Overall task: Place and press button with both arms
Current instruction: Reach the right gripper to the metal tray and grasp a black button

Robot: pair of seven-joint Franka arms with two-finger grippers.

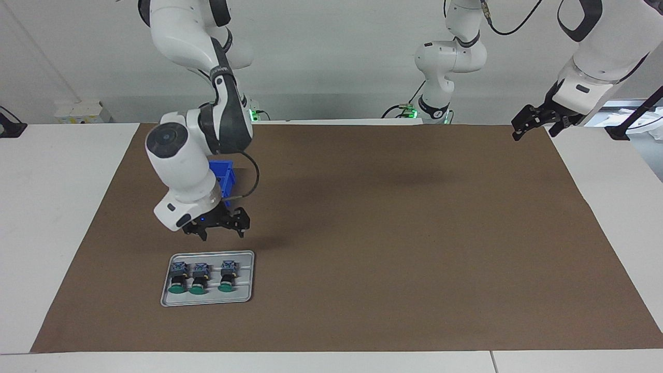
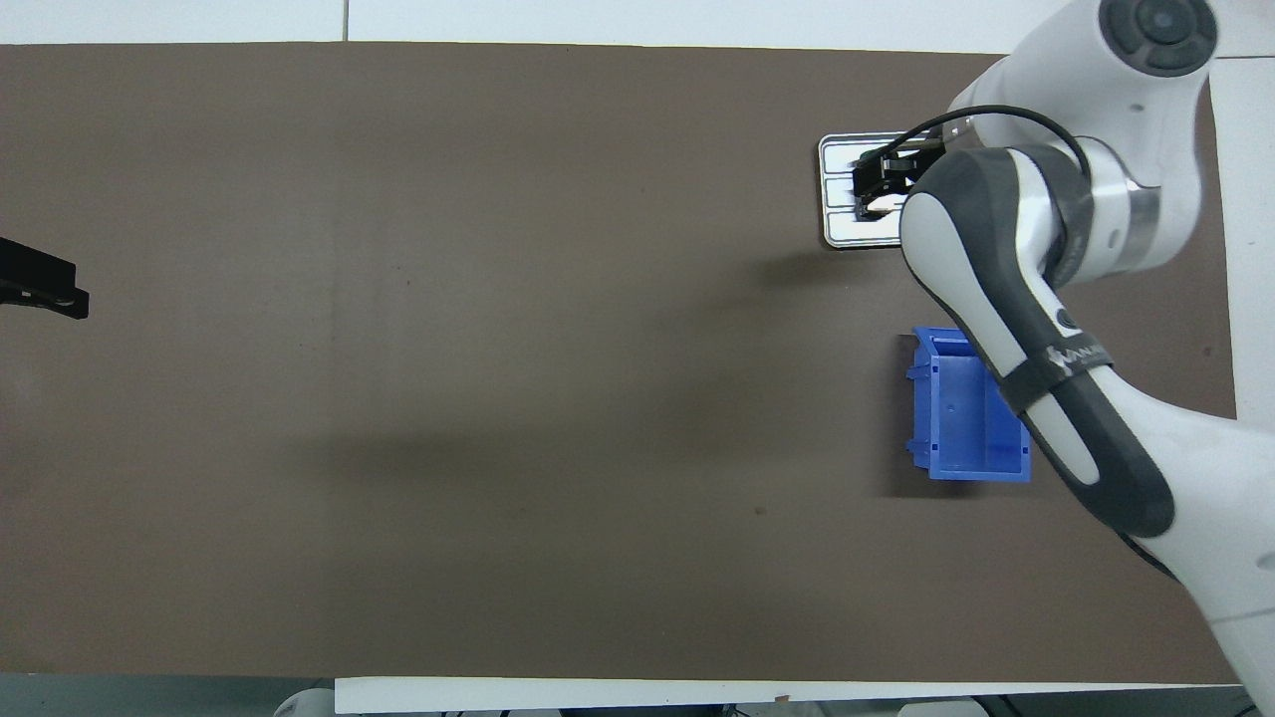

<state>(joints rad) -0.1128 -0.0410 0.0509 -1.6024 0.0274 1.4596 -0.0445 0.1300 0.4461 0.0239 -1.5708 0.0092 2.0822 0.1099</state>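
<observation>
Table [image 1: 46, 217]: white, covered for most of its width by a brown mat [image 1: 393, 238].
Tray [image 1: 247, 277]: grey, shallow, with rounded corners; lies on the mat toward the right arm's end of the table, farther from the robots than the blue bin.
Buttons: three alike, lying in a row in the tray, green caps pointing away from the robots, blue-grey blocks toward them — first [image 1: 178, 278], second [image 1: 198, 280], third [image 1: 227, 278]. The first two sit close together; the third is a little apart from them, toward the left arm's end.
Blue bin [image 2: 961, 423]: open-topped plastic bin, upright on the mat, nearer to the robots than the tray; partly covered by the right arm in both views.
Right arm [image 1: 194, 150]: reaches out over the bin, wrist bent downward.
Right gripper [image 1: 221, 234]: raised over the tray's robot-side edge, touching nothing; fingers [image 1: 203, 233] point down and are spread, nothing between them.
Left arm [image 1: 595, 57]: waits at its own end of the table.
Left gripper [image 1: 522, 130]: held in the air over the mat's corner at the left arm's end — its fingers are spread.
</observation>
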